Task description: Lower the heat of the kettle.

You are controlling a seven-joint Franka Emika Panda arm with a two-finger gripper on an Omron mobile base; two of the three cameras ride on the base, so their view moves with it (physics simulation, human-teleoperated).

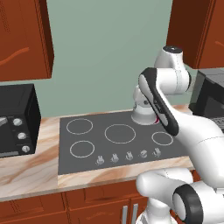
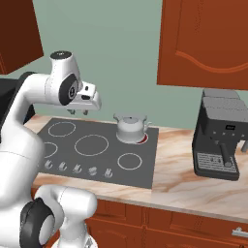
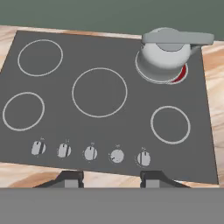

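The small silver-grey kettle stands on the cooktop's back right burner, whose ring glows red at the kettle's foot. A row of several knobs runs along the front edge of the dark cooktop. The second knob from the right looks turned differently from the others. My gripper hangs open high above the cooktop, over the knob row, holding nothing. In the left base view my forearm covers part of the kettle.
A large black coffee machine stands on the counter right of the cooktop. A black oven with dials sits at the left. Wooden wall cabinets hang above. The other burners are bare.
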